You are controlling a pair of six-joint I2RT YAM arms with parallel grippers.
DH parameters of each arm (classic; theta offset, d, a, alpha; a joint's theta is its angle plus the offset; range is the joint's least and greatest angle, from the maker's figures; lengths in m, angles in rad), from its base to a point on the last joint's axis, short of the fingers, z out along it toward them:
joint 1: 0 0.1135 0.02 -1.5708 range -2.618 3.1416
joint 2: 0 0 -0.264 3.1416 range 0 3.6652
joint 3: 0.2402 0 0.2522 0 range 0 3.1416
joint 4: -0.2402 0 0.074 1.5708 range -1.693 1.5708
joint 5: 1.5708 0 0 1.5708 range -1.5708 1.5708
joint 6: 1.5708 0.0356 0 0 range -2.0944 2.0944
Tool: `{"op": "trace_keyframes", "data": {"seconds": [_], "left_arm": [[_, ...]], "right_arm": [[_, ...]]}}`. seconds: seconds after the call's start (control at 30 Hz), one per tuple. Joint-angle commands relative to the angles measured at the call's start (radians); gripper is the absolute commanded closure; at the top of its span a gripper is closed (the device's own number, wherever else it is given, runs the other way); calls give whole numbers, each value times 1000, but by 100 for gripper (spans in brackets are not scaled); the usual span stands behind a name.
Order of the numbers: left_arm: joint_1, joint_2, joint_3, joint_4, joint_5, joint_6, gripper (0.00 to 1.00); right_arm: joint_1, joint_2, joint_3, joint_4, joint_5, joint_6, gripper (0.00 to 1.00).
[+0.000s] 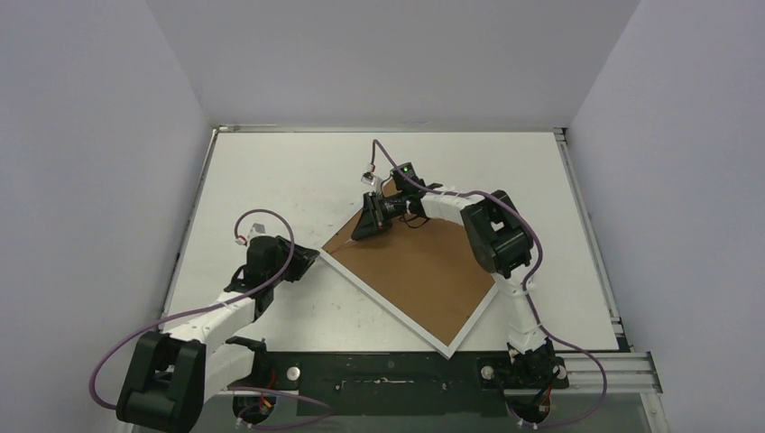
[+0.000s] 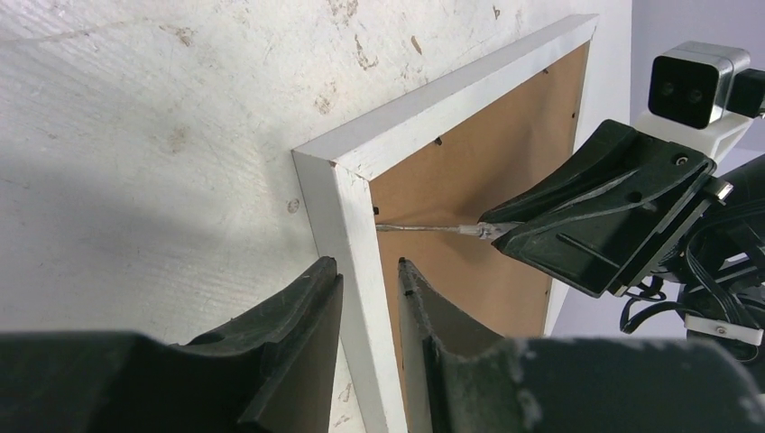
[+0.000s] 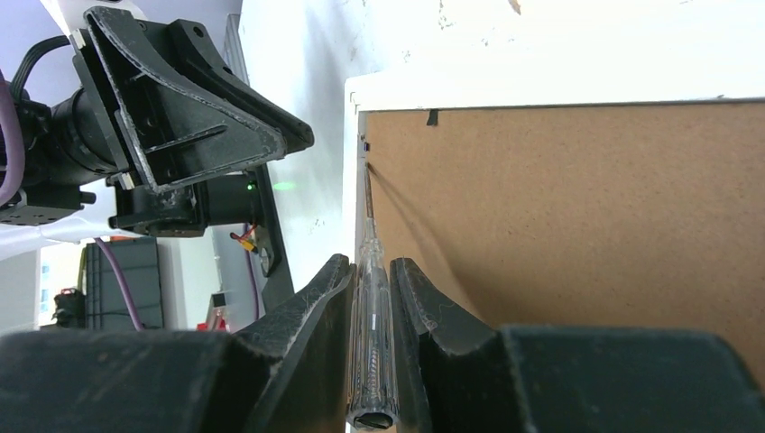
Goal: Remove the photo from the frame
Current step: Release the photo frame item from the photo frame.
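The white table [image 1: 271, 180] fills the middle of the overhead view. The frame [image 1: 385, 305] lies flat on it, right of centre and turned like a diamond, with one corner towards the arm bases. It lies back-up, so its brown backing board [image 1: 424, 271] faces the camera inside the white border. The photo is hidden in every view.

At the frame's left corner, the left gripper [image 2: 370, 268] reaches in low with a narrow gap between its jaws. One finger [image 2: 298, 343] is on the table side of the white border and the other is over the backing, so the border runs between them. They look very close to it on both sides, but I cannot tell whether they actually clamp it.

At the frame's upper-left edge, the right gripper [image 3: 370, 263] is closed on a clear-handled tool [image 3: 372, 361]. Its thin metal shaft points along the inner edge of the border, and the tip sits where the backing meets the white rim, near that same left corner.
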Motion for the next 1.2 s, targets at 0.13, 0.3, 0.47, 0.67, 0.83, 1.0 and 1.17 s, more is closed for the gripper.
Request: {"op": "trace_keyframes", "data": {"seconds": [0.13,0.3,0.47,0.67,0.83,1.0,1.17], "left_arm": [[11,70,18,131,45,22,81],[13,101,22,150,48,23,86],[13,127,25,168,51,27,92],[14,164,31,191,67,28,100],[15,174,35,196,65,30,100],[15,184,41,196,65,33,100],[15,196,45,204,69,36,100]], "right_arm": [[9,30,35,60,-7,12,95],[-9,23,34,64,-3,22,95],[-9,16,39,67,-2,26,95],[-19,12,41,68,-7,26,95],[-30,-8,39,66,-14,27,95],[-31,-8,42,69,-12,31,95],[-14,18,53,77,-9,41,95]]}}
